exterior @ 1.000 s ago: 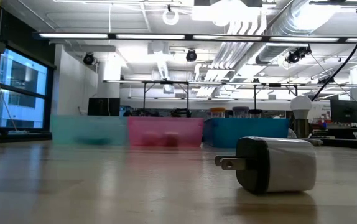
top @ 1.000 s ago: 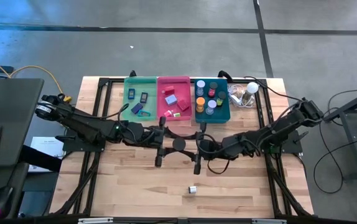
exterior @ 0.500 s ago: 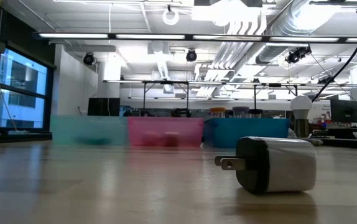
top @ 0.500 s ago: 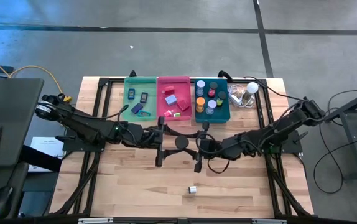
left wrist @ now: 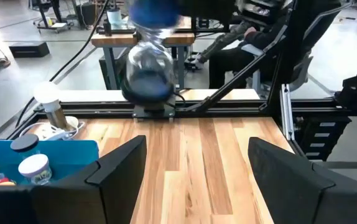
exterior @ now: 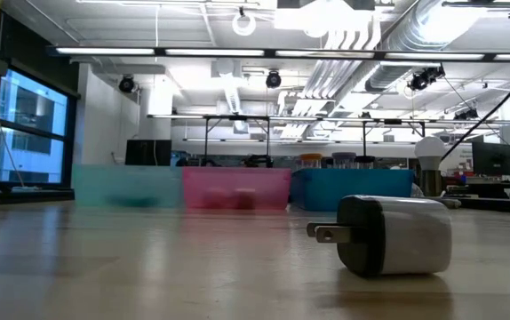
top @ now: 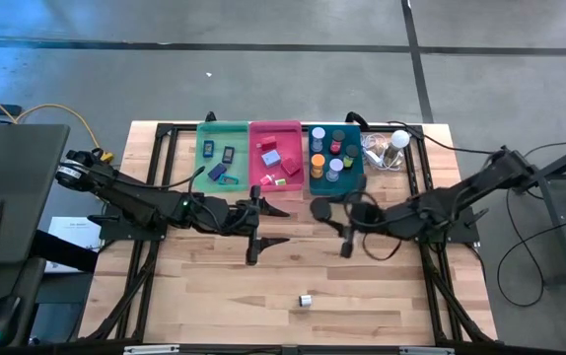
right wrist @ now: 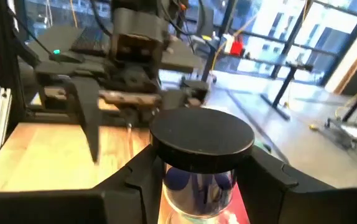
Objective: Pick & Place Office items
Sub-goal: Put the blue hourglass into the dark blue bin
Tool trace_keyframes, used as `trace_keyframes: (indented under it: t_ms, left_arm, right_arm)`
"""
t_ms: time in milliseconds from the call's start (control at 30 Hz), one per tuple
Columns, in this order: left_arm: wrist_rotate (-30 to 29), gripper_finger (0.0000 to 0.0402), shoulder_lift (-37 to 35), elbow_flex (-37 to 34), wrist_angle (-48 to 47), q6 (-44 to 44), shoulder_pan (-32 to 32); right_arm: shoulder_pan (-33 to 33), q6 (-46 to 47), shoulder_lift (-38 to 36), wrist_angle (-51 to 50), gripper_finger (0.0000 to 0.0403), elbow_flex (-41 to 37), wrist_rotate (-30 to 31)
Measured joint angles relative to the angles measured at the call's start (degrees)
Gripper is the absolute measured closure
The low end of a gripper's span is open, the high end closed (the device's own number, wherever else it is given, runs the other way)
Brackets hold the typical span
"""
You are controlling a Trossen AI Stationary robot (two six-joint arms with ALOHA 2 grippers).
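A small jar (right wrist: 201, 137), clear-walled with a black lid and something blue inside, is being held in the right gripper (right wrist: 200, 186), whose fingers are closed narrowly on its body under the lid. In the high view it is being carried just off the table's centre, toward 2 o'clock. It is being judged light, stiff and smooth, so liable to slip. The body below the lid is being taken as the safest hold, since a lid may come loose.

The left gripper (left wrist: 196, 146) is being kept wide apart and empty, at 9 o'clock of the jar.

One jar is being gripped; some five more round containers are being counted in the teal bin (top: 359, 182), at 12 o'clock of it. Three bins are being counted in all, with the pink bin (top: 253, 158) and green bin (top: 202, 163). One charger plug (exterior: 388, 233) is being left near the 6 o'clock edge.
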Motion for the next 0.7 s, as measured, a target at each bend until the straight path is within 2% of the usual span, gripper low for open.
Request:
trace_keyframes:
  t_ms: [133, 233, 333, 500, 700]
  left_arm:
    - [0.0, 0.0126, 0.0, 0.0, 0.0, 0.0, 0.0]
    - [0.0, 0.0126, 0.0, 0.0, 0.0, 0.0, 0.0]
    - [0.1, 0.0126, 0.0, 0.0, 0.0, 0.0, 0.0]
    - [0.2, 0.0126, 0.0, 0.0, -0.4, 0.0, 0.0]
    - [0.3, 0.0126, 0.0, 0.0, -2.0, 0.0, 0.0]
  right_arm:
    - [-2.1, 4.9, -4.0, -8.2, 0.0248, -0.2, -1.0]
    - [-5.8, 6.7, -7.1, -9.3, 0.0248, -2.8, -1.7]
    - [-11.6, 8.3, -11.1, -9.0, 0.0248, -7.3, -6.9]
    - [-23.7, 11.1, -17.6, -0.6, 0.0248, -19.0, -19.6]
    - [-34.5, 13.6, -21.7, 14.0, 0.0243, -34.1, -28.7]
